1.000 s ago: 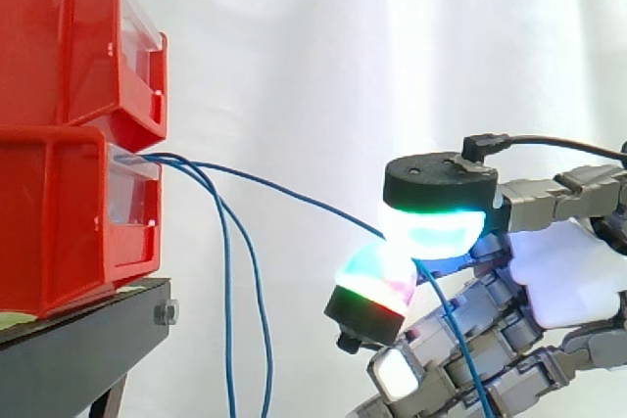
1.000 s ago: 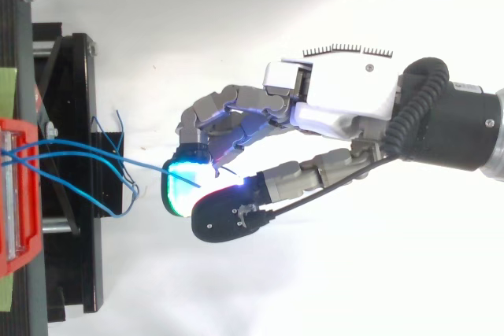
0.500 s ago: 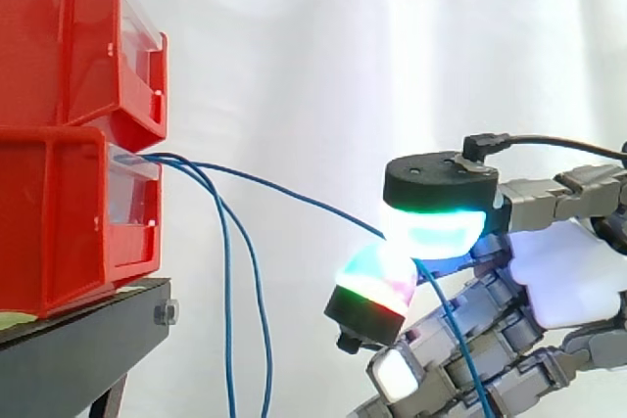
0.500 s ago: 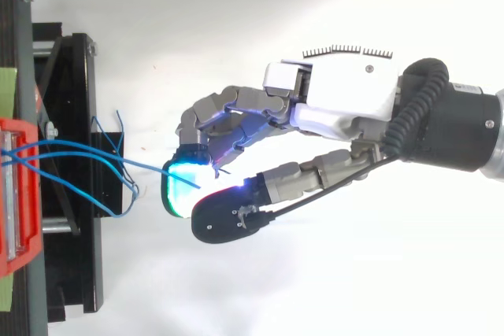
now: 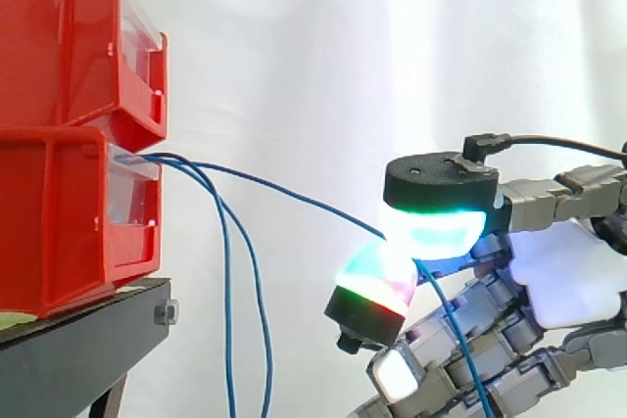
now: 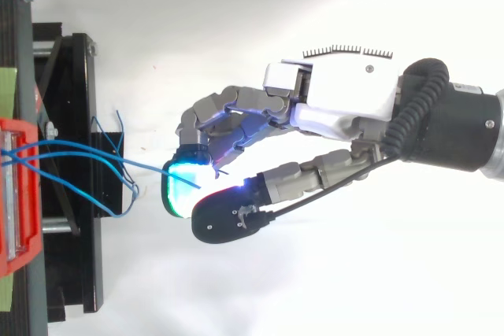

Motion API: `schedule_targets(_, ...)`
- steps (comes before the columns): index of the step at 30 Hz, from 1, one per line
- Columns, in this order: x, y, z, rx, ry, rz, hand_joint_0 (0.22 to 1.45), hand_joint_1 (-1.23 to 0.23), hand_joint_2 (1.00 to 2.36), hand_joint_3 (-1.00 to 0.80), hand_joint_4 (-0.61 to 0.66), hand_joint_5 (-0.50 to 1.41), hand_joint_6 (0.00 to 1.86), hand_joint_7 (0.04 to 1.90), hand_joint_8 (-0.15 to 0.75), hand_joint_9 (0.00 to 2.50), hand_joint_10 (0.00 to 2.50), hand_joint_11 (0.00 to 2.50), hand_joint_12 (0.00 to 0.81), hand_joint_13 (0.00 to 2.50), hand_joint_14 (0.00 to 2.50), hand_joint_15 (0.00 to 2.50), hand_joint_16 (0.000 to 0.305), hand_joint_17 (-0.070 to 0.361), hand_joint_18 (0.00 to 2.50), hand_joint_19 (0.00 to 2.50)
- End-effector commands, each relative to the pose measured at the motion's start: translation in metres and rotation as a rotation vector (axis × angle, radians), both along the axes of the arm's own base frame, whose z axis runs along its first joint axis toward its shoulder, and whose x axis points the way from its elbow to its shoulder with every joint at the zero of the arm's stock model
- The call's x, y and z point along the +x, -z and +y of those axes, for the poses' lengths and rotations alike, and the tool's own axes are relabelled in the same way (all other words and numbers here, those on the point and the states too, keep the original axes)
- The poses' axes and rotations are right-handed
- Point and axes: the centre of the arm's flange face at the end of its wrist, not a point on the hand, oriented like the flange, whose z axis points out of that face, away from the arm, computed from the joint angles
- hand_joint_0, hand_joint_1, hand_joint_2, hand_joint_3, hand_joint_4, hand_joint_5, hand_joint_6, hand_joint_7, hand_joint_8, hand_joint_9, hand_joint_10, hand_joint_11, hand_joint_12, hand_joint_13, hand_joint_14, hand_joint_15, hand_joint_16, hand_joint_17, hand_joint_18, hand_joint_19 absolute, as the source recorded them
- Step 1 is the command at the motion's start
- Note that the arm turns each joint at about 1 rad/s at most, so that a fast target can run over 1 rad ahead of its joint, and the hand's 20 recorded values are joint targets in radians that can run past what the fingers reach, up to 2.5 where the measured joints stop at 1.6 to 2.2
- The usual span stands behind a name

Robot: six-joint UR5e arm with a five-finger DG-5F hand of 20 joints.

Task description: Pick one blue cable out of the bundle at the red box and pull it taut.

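Note:
Several blue cables come out of the lower red box. One blue cable runs rightward in a shallow sag from the box to my hand, where it is pinched between a glowing thumb pad and a fingertip pad; its tail hangs down past the fingers. In the top view the same cable runs from the box to my hand. The other blue cables hang slack below the box.
A second red box is stacked on the lower one, both on a black stand. A white curtain fills the background. Open room lies to the right of the stand around the arm.

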Motion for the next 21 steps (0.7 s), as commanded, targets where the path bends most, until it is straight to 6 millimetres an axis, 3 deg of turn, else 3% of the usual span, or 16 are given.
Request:
schedule_targets(1, 0.0, 0.0001, 0.0, 0.0, 0.0, 0.0, 0.58, -0.69, 1.03, 0.04, 0.0, -0.14, 0.82, 1.1, 0.253, 0.66, 0.01, 0.59, 0.383, 0.22, 0.0, 0.04, 0.055, 0.124, 0.32, 0.19)
schedule_targets(21, 0.0, 0.0001, 0.0, 0.0, 0.0, 0.0, 0.58, -0.69, 1.03, 0.02, -0.01, -0.14, 0.82, 1.1, 0.236, 0.63, 0.01, 0.55, 0.38, 0.23, 0.0, 0.03, 0.055, 0.123, 0.33, 0.2)
